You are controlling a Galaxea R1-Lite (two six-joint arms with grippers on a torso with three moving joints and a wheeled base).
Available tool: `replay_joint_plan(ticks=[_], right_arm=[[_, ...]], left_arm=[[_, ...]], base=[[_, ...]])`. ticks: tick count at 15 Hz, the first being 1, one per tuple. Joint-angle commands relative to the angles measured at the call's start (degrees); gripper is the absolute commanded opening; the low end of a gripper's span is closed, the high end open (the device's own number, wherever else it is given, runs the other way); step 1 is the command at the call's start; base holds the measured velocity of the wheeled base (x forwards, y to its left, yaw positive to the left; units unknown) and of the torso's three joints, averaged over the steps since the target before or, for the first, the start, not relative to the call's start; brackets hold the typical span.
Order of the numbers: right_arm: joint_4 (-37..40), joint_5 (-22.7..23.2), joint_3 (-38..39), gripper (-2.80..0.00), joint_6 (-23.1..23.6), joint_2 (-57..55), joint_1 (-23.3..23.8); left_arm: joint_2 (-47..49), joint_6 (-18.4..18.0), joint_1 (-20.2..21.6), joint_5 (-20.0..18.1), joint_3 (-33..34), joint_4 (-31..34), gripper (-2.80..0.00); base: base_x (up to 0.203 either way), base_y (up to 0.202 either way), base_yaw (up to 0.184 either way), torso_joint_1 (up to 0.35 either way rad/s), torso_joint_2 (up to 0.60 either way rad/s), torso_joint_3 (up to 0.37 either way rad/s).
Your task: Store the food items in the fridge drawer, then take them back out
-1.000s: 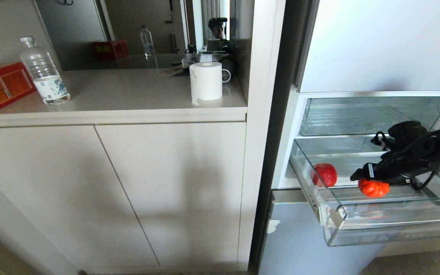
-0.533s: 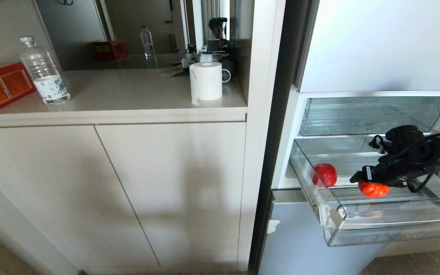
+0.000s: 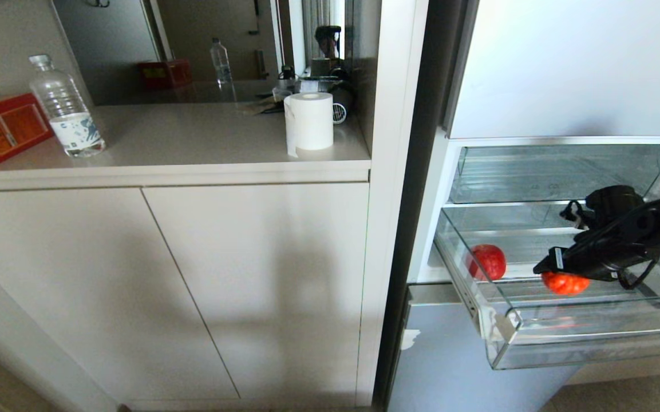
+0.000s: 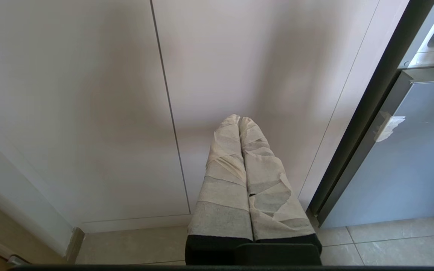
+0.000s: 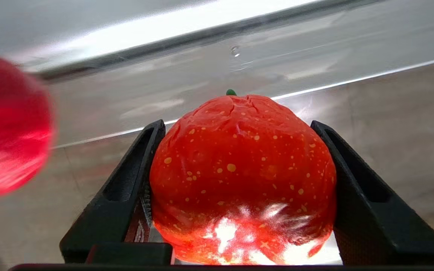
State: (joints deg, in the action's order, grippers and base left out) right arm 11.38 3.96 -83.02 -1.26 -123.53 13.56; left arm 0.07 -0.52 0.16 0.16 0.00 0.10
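Currently I have the right gripper point(image 5: 239, 188) inside the fridge drawer point(image 3: 587, 343), its fingers bracketing the speckled red tomato point(image 5: 241, 177) squarely between them on the drawer floor; whether they press it I cannot tell. The apple point(image 3: 487, 261) lies apart.

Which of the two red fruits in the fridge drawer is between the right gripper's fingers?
The orange-red speckled fruit, nearer the drawer's front; the right gripper brackets it. The darker red fruit sits apart by the drawer's left wall.
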Motion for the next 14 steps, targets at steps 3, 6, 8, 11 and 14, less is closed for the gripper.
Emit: replay_joint_plan(ticks=[3, 6, 8, 11, 14], right_arm=[[-0.11, 0.4, 7.85, -2.8, 0.15, 18.31, -0.03], [-1.0, 1.44, 16.05, -2.8, 0.36, 33.42, -0.15], [-2.68, 2.45, 22.19, -2.8, 0.52, 43.14, -0.2], [-5.1, 3.53, 30.02, -2.8, 0.6, 58.51, -0.25], [-5.77, 5.89, 35.94, -2.8, 0.5, 75.06, -0.25]], left_arm=[[0.1, 0.0, 0.02, 0.02, 0.0, -0.01, -2.8], [0.03, 0.0, 0.02, 0.02, 0.0, -0.01, -2.8], [0.03, 0.0, 0.02, 0.02, 0.0, -0.01, -2.8], [0.05, 0.0, 0.02, 0.02, 0.0, -0.01, -2.8], [0.01, 0.0, 0.02, 0.02, 0.0, -0.01, -2.8]], base=[[0.0, 0.0, 0.0, 0.0, 0.0, 0.0], [0.0, 0.0, 0.0, 0.0, 0.0, 0.0], [0.0, 0.0, 0.0, 0.0, 0.0, 0.0], [0.0, 0.0, 0.0, 0.0, 0.0, 0.0], [0.0, 0.0, 0.0, 0.0, 0.0, 0.0]])
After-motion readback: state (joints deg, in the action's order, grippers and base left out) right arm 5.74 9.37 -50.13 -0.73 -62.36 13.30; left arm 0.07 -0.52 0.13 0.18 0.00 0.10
